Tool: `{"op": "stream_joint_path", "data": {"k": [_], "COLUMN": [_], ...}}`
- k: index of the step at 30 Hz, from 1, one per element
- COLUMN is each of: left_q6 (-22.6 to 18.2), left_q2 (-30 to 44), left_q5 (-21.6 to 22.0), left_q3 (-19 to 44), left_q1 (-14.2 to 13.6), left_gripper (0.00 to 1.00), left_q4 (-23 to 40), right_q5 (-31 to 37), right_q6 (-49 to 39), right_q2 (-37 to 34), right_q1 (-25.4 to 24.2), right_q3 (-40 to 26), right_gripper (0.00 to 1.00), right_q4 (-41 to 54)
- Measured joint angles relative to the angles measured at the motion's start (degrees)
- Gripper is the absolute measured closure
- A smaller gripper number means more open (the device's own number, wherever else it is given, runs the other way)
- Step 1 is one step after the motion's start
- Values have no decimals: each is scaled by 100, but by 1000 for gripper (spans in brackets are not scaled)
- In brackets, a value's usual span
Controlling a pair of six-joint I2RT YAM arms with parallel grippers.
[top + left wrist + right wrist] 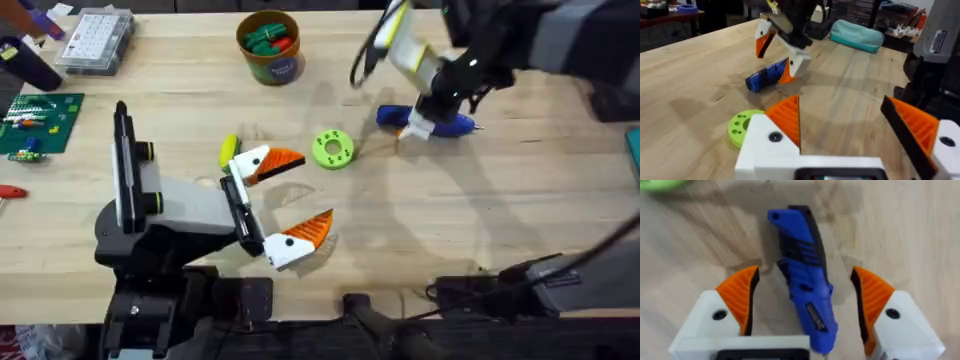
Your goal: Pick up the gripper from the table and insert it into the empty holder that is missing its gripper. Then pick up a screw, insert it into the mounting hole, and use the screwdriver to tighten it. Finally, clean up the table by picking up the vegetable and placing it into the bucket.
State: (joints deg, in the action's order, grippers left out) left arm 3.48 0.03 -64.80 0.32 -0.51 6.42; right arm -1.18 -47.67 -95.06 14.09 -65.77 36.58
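Observation:
The blue screwdriver point(392, 116) point(802, 275) lies flat on the table point(450, 220) at the right of centre. My right gripper point(428, 118) point(805, 302) is open and low over it, one orange pad on each side and neither touching; it also appears in the left wrist view point(777, 55) above the screwdriver point(765, 77). My left gripper point(290, 198) point(850, 125) is open near the table's middle, holding nothing. The yellow-and-green vegetable point(230, 150) lies just beyond its far finger. The bucket point(270, 45) stands at the back centre. The loose gripper, holder and screw are out of view.
A bright green disc with holes point(333, 149) point(740, 127) lies between the two grippers. A clear compartment box point(95, 40) and a green circuit board point(35, 120) sit at the far left. A teal pouch point(857, 35) lies beyond the right arm.

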Motion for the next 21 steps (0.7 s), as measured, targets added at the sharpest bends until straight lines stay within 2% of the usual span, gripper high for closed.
{"op": "stream_joint_path", "data": {"k": [4,9,17,21], "left_q6": [-2,155,475,511], "left_q2": [2,2,0,0], "left_q5": [215,849,1885,2418], "left_q3": [-2,0,75,407], "left_q1": [0,0,2,2], "left_gripper": [14,14,14,14], "left_q4": [-114,-538,-515,-22], "right_q5": [-113,-179,-219,-233], "right_q6": [1126,1958,2885,3097], "right_q2": [505,964,1494,1698], "right_q1": [0,0,0,0], "right_q3": [-176,-226,-229,-229], "right_gripper": [5,5,5,5], "right_q4": [369,684,779,812]}}
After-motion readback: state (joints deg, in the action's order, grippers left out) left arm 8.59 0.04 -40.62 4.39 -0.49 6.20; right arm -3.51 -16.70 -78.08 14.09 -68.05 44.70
